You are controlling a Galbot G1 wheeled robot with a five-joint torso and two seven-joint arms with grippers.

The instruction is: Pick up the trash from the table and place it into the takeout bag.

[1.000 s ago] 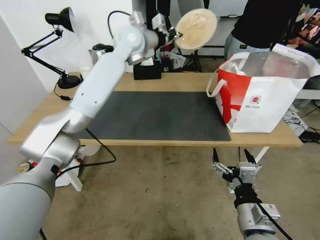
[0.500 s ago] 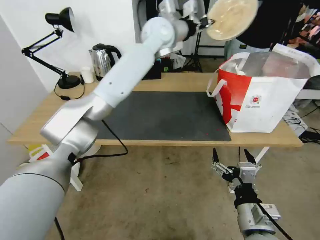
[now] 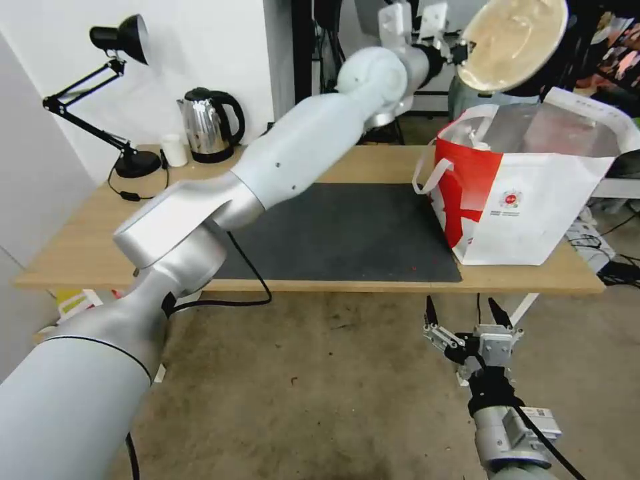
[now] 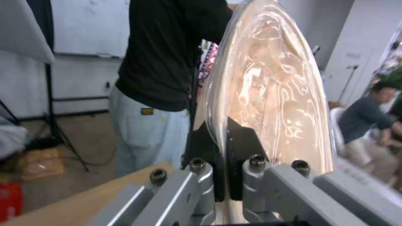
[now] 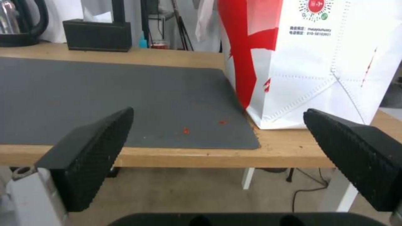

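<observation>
The carry-to-bag step is in hand. The tan bowl is held high by the left gripper, whose fingers are seen in the left wrist view pinched on the bowl's rim; the bowl is tipped on edge, its inside turned toward the head camera. In the head view it hangs at about 1 o'clock, above the rear rim of the bag — over the opening's far left part, not yet inside. The bag stands open at the table's right end, at about 2 o'clock, its foot against the mat. The mat is bare but for a few red scraps.

The right gripper is parked low before the table edge at 5 o'clock, its fingers spread wide.

Next — by judgement — the bowl has to be brought down over the foil-lined mouth, clear of the straps, before the pinch is let go.
</observation>
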